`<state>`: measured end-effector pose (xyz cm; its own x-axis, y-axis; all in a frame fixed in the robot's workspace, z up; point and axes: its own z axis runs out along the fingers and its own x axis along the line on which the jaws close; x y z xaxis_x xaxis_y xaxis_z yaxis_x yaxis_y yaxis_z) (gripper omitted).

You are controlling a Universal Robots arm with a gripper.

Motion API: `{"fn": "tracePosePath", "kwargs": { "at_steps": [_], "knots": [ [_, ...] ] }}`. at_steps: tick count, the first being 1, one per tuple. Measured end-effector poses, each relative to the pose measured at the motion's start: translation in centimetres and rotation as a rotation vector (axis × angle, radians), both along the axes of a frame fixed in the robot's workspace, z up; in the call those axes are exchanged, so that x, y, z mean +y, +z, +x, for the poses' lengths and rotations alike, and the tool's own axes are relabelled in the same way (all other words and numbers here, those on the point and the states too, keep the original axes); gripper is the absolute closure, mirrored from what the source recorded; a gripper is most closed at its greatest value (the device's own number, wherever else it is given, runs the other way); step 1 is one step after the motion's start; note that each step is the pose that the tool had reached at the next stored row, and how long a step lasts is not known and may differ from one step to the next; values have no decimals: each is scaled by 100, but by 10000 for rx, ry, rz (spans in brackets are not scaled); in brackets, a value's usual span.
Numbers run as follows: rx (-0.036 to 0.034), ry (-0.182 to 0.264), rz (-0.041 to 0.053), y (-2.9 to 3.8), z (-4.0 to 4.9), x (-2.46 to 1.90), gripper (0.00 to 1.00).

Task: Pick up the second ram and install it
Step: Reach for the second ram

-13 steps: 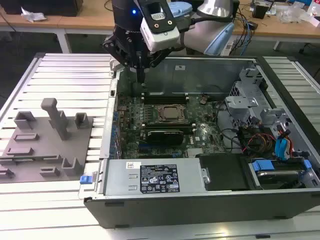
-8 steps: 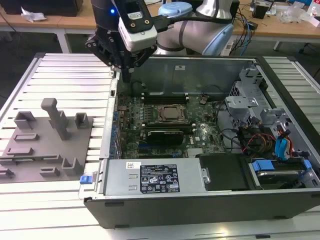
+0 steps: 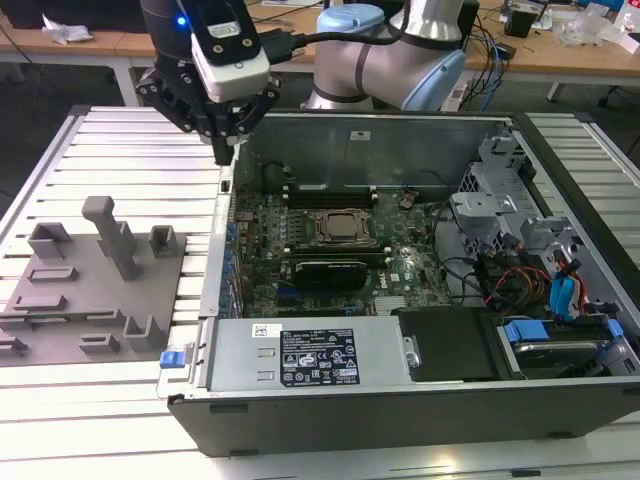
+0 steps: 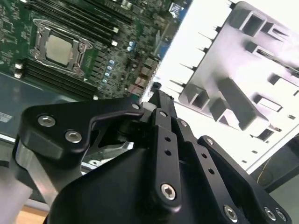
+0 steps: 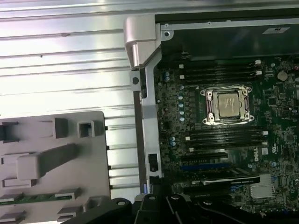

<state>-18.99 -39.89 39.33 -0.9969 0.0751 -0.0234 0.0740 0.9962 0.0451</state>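
The second ram [image 5: 32, 198] shows in the first wrist view as a thin green strip lying lengthwise in a groove of the grey holder plate [image 5: 93, 168]. It is outside the open computer case [image 3: 400, 400] and nothing is gripping it.

The plate, with its upright posts and small brackets, lies flat on the slatted metal table [image 3: 120, 130]. It is just beside the case, on the exterior view's left of it.

The tool [image 3: 223, 150] hangs over the case's side wall nearest the plate, towards the case's far corner, pointing down. Its fingers look drawn together with nothing between them, and it is clear of the wall's top edge. It is well apart from the stick. In the second wrist view the tool's black linkage [image 4: 159, 140] lies between the plate and the inside of the case.

Inside the case, the green motherboard [image 3: 400, 270] lies flat on the case floor. The CPU socket [image 5: 229, 105] sits near its middle, and long black memory slots [image 5: 224, 137] run along both sides of the socket. A grey power supply [image 3: 310, 355] lies along the case's near wall. The arm [image 3: 400, 60] reaches in from beyond the case's far wall.
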Motion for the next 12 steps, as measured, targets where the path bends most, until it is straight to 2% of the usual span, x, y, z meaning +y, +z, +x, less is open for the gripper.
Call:
{"fn": "tracePosePath", "kwargs": {
  "at_steps": [4,6,8,12],
  "knots": [
    [0,-3,1,0,-279,1,89],
    [0,-1,0,0,-372,0,89],
    [0,-2,0,0,-426,0,89],
    [1,-2,0,-1,-654,1,89]
  ]
}}
